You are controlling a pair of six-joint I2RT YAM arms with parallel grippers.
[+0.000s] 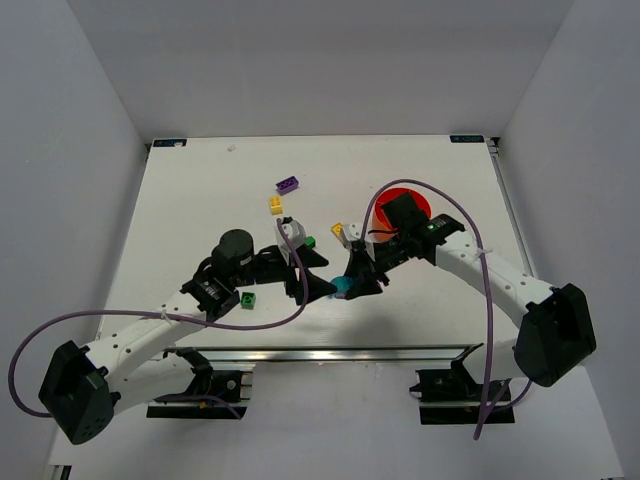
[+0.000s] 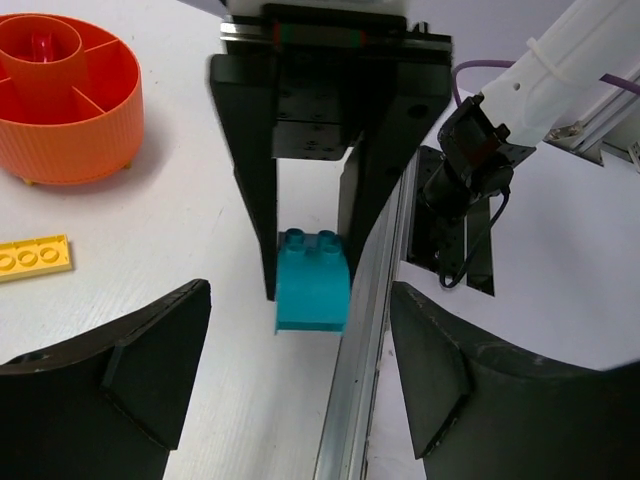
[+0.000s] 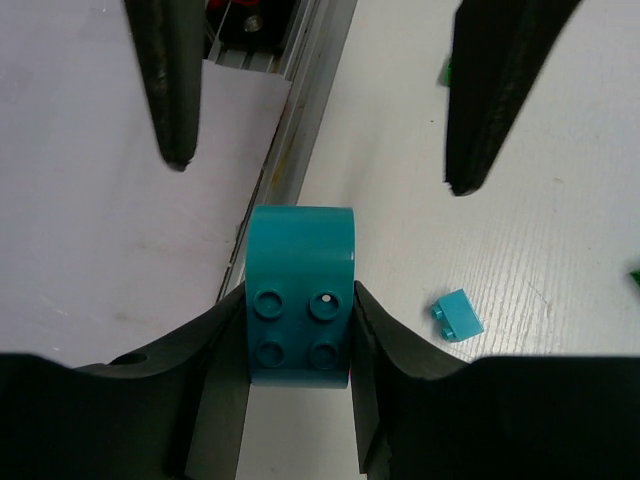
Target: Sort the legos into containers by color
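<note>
Furthest left on my white table, a small green brick lies toward the near edge, just beside the left arm's wrist. Further back and a little right sit a yellow brick and, just beyond it, a purple brick, near each other but apart. A second green brick lies closer to the middle, right by the far side of the left arm's fingers.

The left gripper points right with its fingers spread wide and nothing pinched between them. They face the right gripper's load without touching it. A yellow plate, flat with its studs up, lies on the far side of where the two grippers meet.

At the centre is the teal curved brick, studs facing the right wrist camera. It is clamped by its sides between the fingers of the right gripper, which points left. I think it is lifted off the table. A small teal brick lies loose on the table beneath that grip.

Right of everything, toward the far right of the table, stands the orange-red bowl with its divided compartments. A red piece stands in its centre cup, and from above the right arm's wrist covers part of the bowl.
</note>
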